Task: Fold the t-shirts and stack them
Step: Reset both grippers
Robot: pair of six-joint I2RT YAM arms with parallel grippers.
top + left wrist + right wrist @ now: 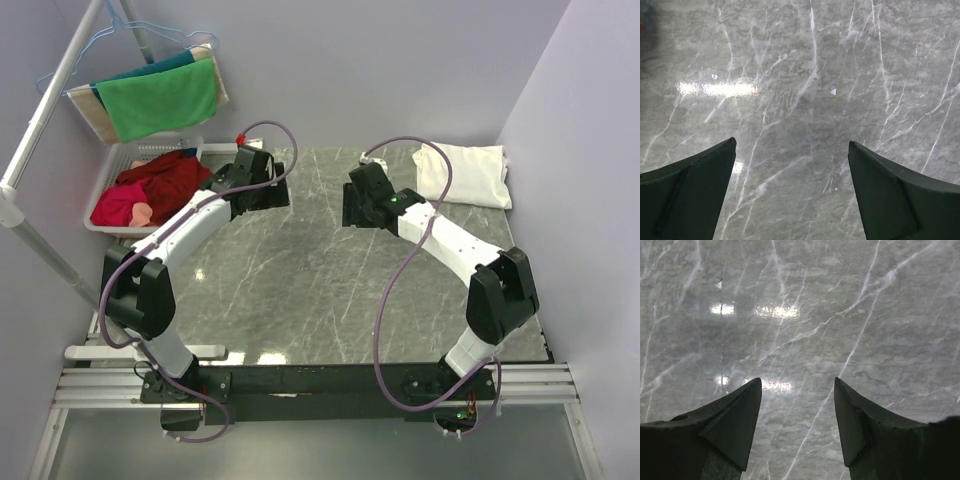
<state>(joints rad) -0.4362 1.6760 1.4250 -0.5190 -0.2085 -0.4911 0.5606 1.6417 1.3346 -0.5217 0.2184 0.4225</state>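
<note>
Folded t-shirt [466,176]: plain white, soft pillow-like rectangle, slightly rumpled edges. Lies flat at far right corner of table [300,300], close to right edge. Single piece visible, nothing stacked on it.

Table middle: the bare marble table [300,290] is lying open for passage between the two arms.
Far right corner: a folded t-shirt [463,173] is occupying it, near the right wall [585,150].
Left side: a basket [128,160] of red clothes [160,180] is standing just beside the table edge.
</note>
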